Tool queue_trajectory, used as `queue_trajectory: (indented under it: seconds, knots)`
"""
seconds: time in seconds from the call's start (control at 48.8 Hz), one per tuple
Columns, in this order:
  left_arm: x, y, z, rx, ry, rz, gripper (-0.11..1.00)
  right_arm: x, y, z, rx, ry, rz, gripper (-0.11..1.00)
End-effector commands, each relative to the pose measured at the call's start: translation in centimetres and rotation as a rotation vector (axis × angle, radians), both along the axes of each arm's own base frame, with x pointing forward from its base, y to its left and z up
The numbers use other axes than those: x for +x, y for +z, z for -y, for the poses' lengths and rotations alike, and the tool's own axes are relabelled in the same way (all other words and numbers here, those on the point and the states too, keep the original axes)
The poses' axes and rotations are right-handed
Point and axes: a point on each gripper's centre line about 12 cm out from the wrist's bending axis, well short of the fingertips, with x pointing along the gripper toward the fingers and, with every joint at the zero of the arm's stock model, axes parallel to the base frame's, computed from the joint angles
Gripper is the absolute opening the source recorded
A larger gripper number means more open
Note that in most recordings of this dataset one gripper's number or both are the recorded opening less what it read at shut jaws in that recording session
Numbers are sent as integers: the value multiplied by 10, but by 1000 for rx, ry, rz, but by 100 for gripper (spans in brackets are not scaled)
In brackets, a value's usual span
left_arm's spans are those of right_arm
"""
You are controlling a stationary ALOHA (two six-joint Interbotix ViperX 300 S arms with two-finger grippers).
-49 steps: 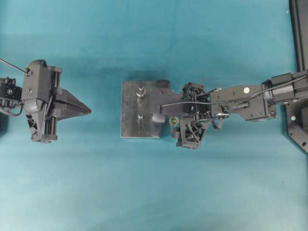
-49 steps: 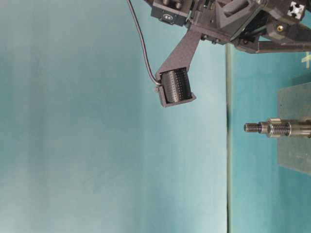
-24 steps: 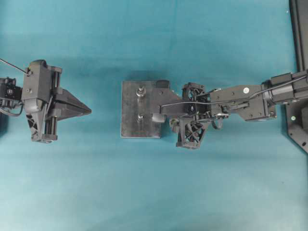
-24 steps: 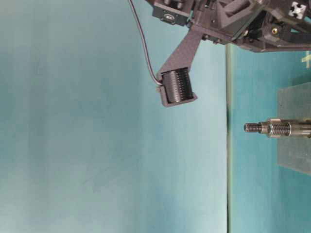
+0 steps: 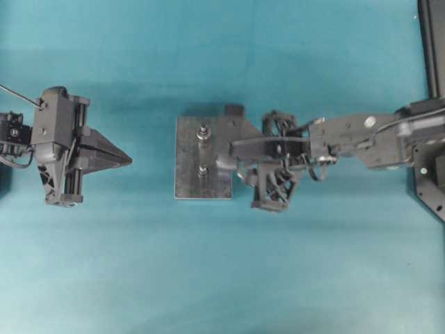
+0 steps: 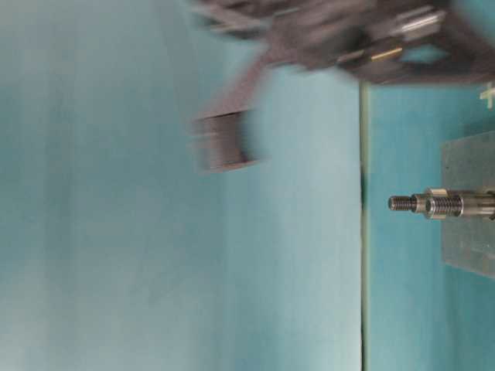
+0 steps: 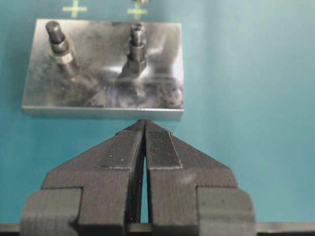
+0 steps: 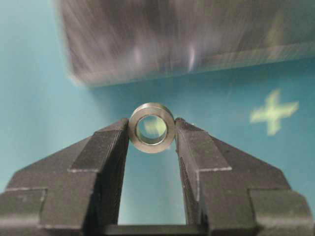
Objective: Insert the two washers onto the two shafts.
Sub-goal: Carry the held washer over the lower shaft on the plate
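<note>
- washer (image 8: 151,128): a metal ring clamped between the two fingertips of the right gripper (image 8: 151,135), bore facing the wrist camera, teal table (image 8: 29,98) visible through it.
- right gripper: narrow hold, one pad touching each side of the ring; it hangs above the table, just short of the near edge of the metal plate (image 8: 187,34), which appears blurred in the right wrist view.
- overhead view: the right arm (image 5: 361,132) reaches in from the right, with its gripper (image 5: 240,167) at the right edge of the plate (image 5: 188,174); the washer cannot be made out here.
- shafts: two threaded studs stand upright on the plate, one (image 5: 203,131) toward the far side and one (image 5: 202,169) toward the near side in the overhead view; both are bare at the tip in the left wrist view.
- table-level view: one shaft (image 6: 433,204) is sharp, while the arm above it is smeared by motion blur.
- left gripper (image 7: 144,142): jaws closed to a thin slit, holding nothing, pointing at the plate (image 7: 157,105) and well apart from it.
- green cross marks (image 7: 75,8) lie on the table beyond the plate.
</note>
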Motion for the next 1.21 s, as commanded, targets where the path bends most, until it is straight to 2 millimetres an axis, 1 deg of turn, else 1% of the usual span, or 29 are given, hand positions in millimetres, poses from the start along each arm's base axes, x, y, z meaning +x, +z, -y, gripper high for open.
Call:
queue_trajectory:
  seconds: [0.0,0.061,0.164,0.287,0.451,0.533,0.676,1.004,1.189]
  knots:
    - [3,6,0,2,-2,25,0,15,33,-1,0,2,83,34]
    - [3,7,0,2,-2,26,0,24,39,-2,-5,10,106,34]
    - [3,7,0,2,-2,26,0,36,43,-3,-20,25,114,34]
    - [2,5,0,2,-2,23,0,48,44,-2,-25,29,122,34]
    - [2,5,0,2,-2,23,0,59,40,-4,-37,52,120,34]
    - [2,5,0,2,-2,22,0,61,39,-5,-45,67,103,34]
    - [1,4,0,2,-2,18,0,59,33,-4,-51,73,60,34]
    - [0,3,0,2,-2,18,0,63,23,-3,-54,76,39,34]
    - [-1,3,0,2,-2,18,0,64,24,-2,-54,74,48,34]
